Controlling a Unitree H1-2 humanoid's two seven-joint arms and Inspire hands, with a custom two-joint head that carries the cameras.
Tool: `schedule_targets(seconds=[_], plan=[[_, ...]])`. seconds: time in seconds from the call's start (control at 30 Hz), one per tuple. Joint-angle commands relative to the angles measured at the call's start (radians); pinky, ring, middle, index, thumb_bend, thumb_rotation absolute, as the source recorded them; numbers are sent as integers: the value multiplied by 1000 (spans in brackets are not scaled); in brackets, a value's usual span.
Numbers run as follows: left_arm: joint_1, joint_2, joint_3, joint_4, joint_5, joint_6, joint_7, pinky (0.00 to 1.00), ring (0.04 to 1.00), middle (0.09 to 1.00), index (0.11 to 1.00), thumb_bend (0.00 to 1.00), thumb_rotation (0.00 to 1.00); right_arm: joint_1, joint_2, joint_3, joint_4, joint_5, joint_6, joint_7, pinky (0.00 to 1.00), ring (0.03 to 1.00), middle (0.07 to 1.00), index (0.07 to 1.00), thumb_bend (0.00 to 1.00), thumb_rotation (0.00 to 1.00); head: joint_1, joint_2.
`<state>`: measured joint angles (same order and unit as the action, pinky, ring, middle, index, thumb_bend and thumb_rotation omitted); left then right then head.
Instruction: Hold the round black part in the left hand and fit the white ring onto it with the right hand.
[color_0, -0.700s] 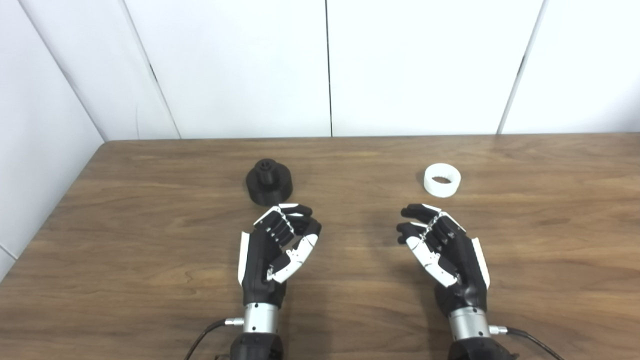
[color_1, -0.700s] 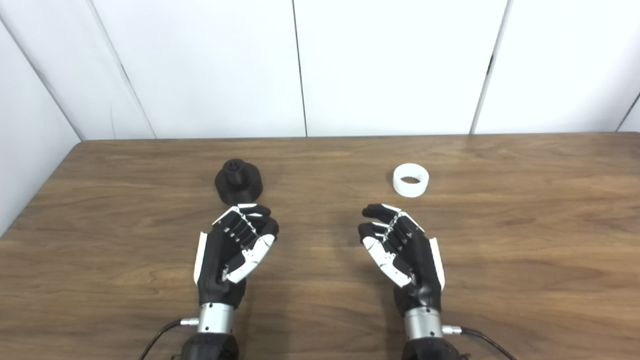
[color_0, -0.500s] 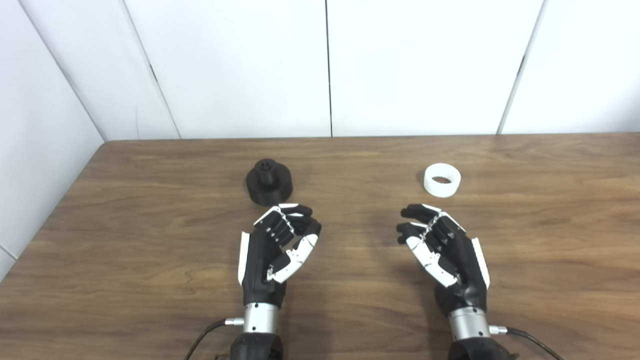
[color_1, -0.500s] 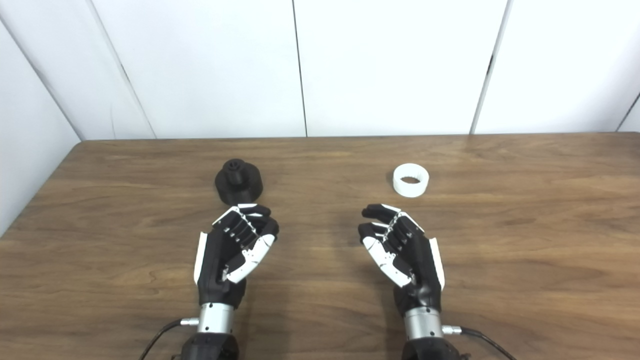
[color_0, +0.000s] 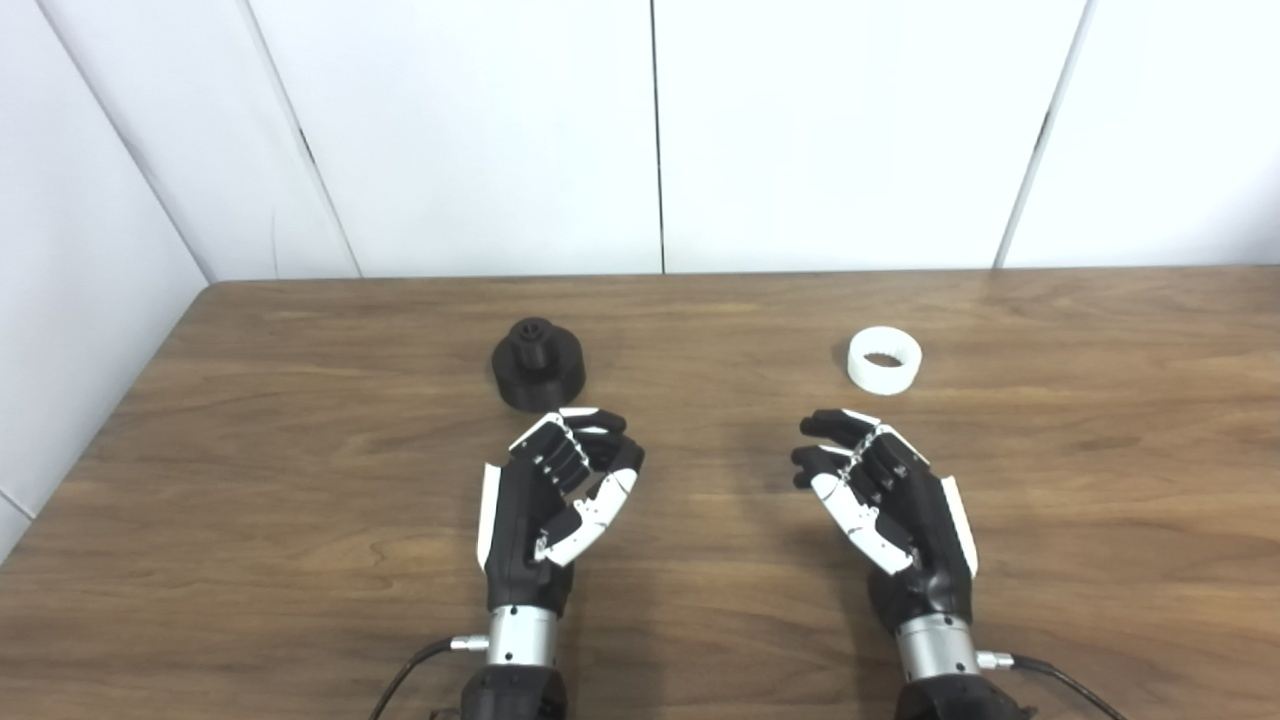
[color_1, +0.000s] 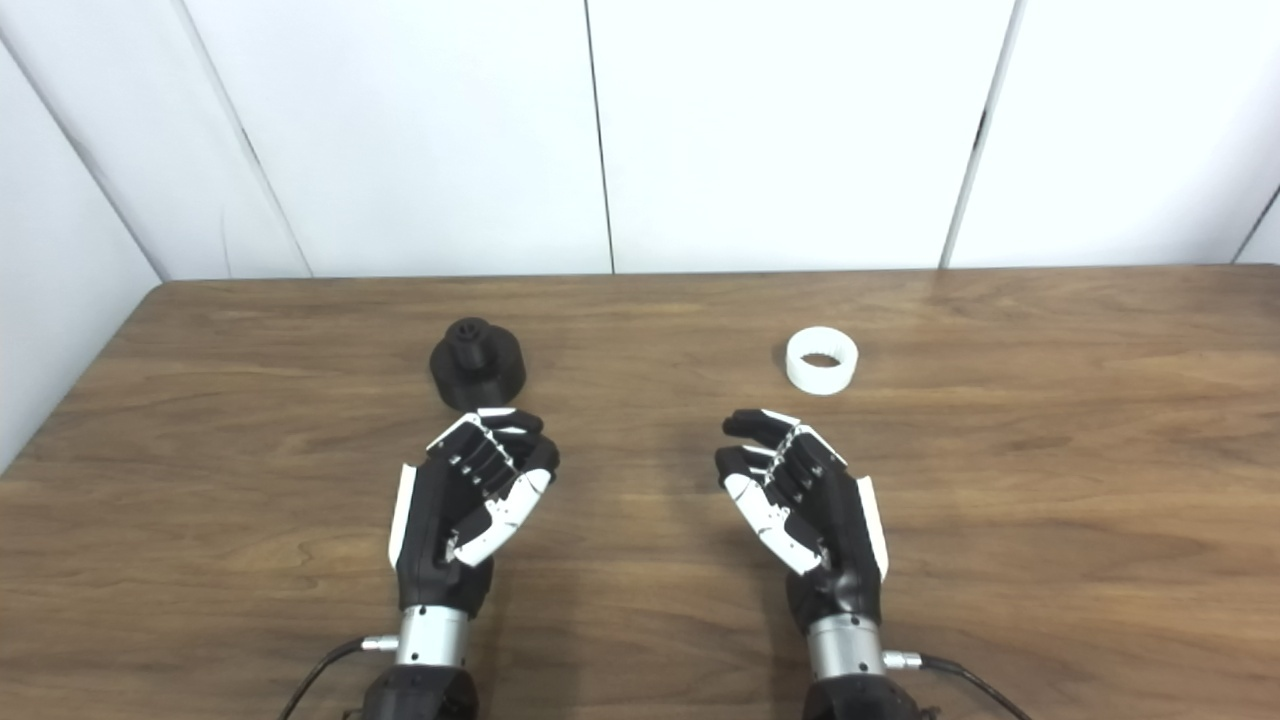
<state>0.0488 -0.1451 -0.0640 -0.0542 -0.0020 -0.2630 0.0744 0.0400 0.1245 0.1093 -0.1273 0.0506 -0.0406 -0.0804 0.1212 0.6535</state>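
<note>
The round black part (color_0: 538, 364) stands on the wooden table (color_0: 300, 450), a stub sticking up from its wide base. The white ring (color_0: 884, 361) lies flat on the table to the right. My left hand (color_0: 555, 500) rests just in front of the black part, palm facing inward, fingers loosely curled, holding nothing. My right hand (color_0: 885, 500) rests in front and slightly left of the ring, palm facing inward, fingers loosely curled, holding nothing. Both hands are apart from the objects.
White wall panels (color_0: 650, 130) stand behind the table's far edge. The table's left edge (color_0: 110, 420) runs diagonally beside a white wall. Cables trail from both wrists at the picture's bottom.
</note>
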Motion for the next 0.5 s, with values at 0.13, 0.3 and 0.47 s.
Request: schedule_targets(seconds=[0.13, 0.3, 0.47], plan=[[16, 1, -2, 18, -1, -15, -8, 403, 469, 488, 500, 510, 0, 19, 16, 8, 2, -3, -15, 13, 515, 591, 666, 630, 464, 215, 8, 0], [16, 1, -2, 26, 9, -18, -6, 406, 468, 488, 499, 510, 0, 20, 12, 5, 6, 4, -23, 18, 515, 587, 662, 629, 465, 218, 54, -14], [11, -12, -6, 48, 23, -39, 5, 395, 458, 487, 497, 510, 0, 21, -1, -7, 10, 35, -19, 32, 525, 589, 654, 631, 468, 195, 148, -29]])
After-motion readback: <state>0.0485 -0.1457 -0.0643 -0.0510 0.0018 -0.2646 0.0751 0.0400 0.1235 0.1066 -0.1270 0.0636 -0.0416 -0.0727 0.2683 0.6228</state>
